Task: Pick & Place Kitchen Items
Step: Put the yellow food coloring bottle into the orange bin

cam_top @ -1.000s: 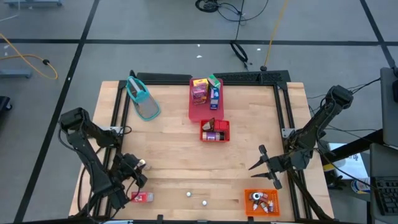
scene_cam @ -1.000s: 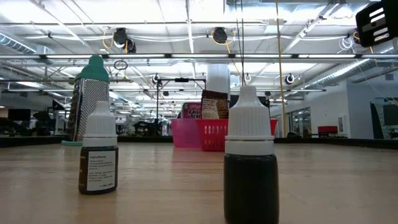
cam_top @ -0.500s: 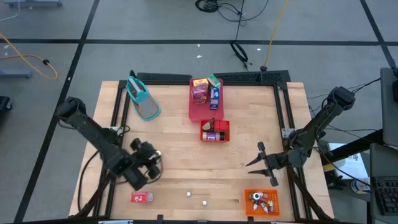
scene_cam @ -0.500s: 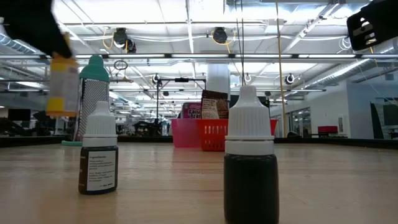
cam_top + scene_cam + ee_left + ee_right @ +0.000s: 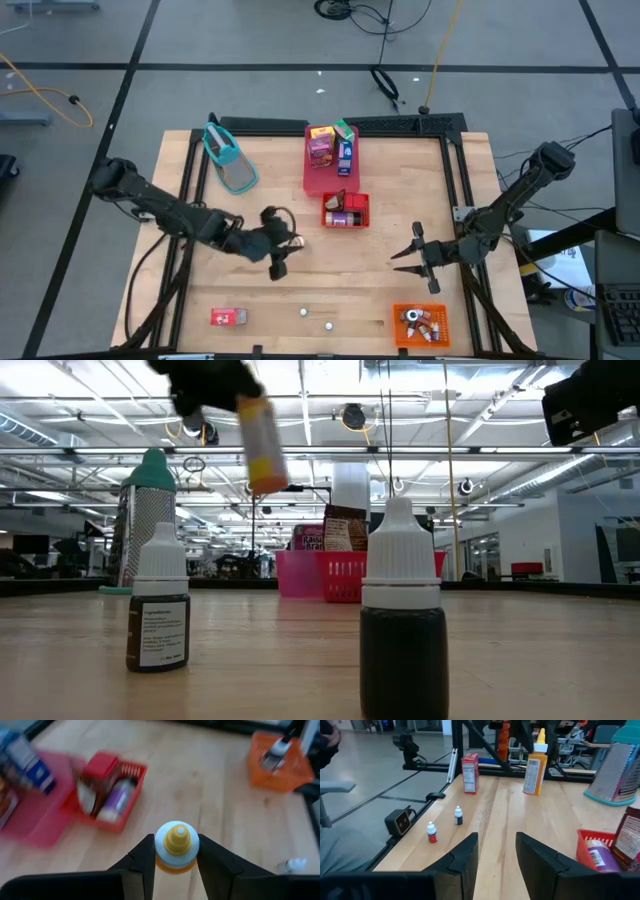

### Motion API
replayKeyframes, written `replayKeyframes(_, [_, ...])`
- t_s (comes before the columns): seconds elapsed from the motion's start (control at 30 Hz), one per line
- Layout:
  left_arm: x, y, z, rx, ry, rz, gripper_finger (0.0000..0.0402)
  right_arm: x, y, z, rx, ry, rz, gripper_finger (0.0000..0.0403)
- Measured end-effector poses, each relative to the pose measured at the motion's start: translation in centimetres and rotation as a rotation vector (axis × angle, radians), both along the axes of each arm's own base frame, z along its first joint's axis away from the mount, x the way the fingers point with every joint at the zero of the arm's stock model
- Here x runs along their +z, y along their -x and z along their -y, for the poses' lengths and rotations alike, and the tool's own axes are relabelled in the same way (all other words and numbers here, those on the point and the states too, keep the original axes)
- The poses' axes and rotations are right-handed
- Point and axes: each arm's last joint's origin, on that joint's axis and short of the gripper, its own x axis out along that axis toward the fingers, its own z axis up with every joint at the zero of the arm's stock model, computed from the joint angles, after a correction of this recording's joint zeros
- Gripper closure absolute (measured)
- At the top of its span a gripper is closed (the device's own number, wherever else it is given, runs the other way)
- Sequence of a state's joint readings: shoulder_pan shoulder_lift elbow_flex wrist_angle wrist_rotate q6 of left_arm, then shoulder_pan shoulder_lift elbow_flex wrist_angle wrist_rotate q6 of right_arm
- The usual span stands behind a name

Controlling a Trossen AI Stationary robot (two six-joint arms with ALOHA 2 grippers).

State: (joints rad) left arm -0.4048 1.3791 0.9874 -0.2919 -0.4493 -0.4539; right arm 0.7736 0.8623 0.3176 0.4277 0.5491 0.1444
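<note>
My left gripper (image 5: 278, 245) hangs over the middle of the table, shut on a small yellow-orange bottle (image 5: 176, 851) with a white shoulder and yellow cap. The same bottle (image 5: 262, 445) shows tilted and high above the wood in the low view. My right gripper (image 5: 405, 253) hovers open toward the table's right side, touching nothing. Two dropper bottles (image 5: 303, 312) (image 5: 328, 324) stand on their bases near the near edge. A red carton (image 5: 228, 317) lies at the near left. My left gripper pinches the yellow bottle between its two fingers (image 5: 145, 857), one on each side of the upper body just under the white shoulder (image 5: 175, 862). The fingers come from above, pointing down along the bottle, cap toward the wrist. The bottle hangs lifted clear of the table, slightly tilted.
A red basket (image 5: 358, 203) with jars sits at the table's centre, behind it a pink tray (image 5: 312, 178) with cartons. A teal-handled grater (image 5: 232, 160) stands at the far left. An orange bin (image 5: 400, 330) with small bottles is at the near right corner.
My left gripper has swung from the near left corner, beside the red carton, toward the table's middle and slightly farther, carrying the yellow bottle lifted clear. In the low view the bottle has travelled from the left toward the centre and tilted. My right gripper has drifted a little leftward.
</note>
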Motion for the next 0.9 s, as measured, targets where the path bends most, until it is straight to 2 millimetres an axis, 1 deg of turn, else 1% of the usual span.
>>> replayKeyframes(0.1, [0.5, -0.9, -1.0, -0.042, -0.004, 0.055, 0.0290, 0.2, -0.3, 0.3, -0.023, -0.015, 0.015, 0.0280])
replayKeyframes(0.23, [0.9, -1.6, -2.0, -0.066, -0.007, 0.093, 0.0299, 0.2, -0.8, 1.0, -0.072, -0.014, 0.015, 0.0280])
replayKeyframes(0.4, [0.9, -1.8, -2.7, -0.052, -0.015, 0.092, 0.0289, 0.6, -1.7, 2.2, -0.145, -0.046, 0.053, 0.0280])
replayKeyframes(0.53, [1.0, -1.9, -2.9, -0.050, -0.024, 0.097, 0.0285, 0.9, -3.1, 2.9, -0.077, -0.070, 0.103, 0.0280])
replayKeyframes(0.63, [0.9, -2.4, -2.8, -0.070, -0.048, 0.121, 0.0284, 0.5, -4.3, 3.4, -0.067, -0.064, 0.124, 0.0279])
replayKeyframes(0.73, [0.9, -3.0, -2.6, -0.097, -0.060, 0.159, 0.0283, -0.5, -5.4, 4.0, -0.083, -0.050, 0.096, 0.0268])
replayKeyframes(0.9, [-0.1, -4.0, -2.4, -0.121, -0.082, 0.163, 0.0283, -1.0, -6.5, 4.7, -0.065, -0.088, 0.117, 0.0225])
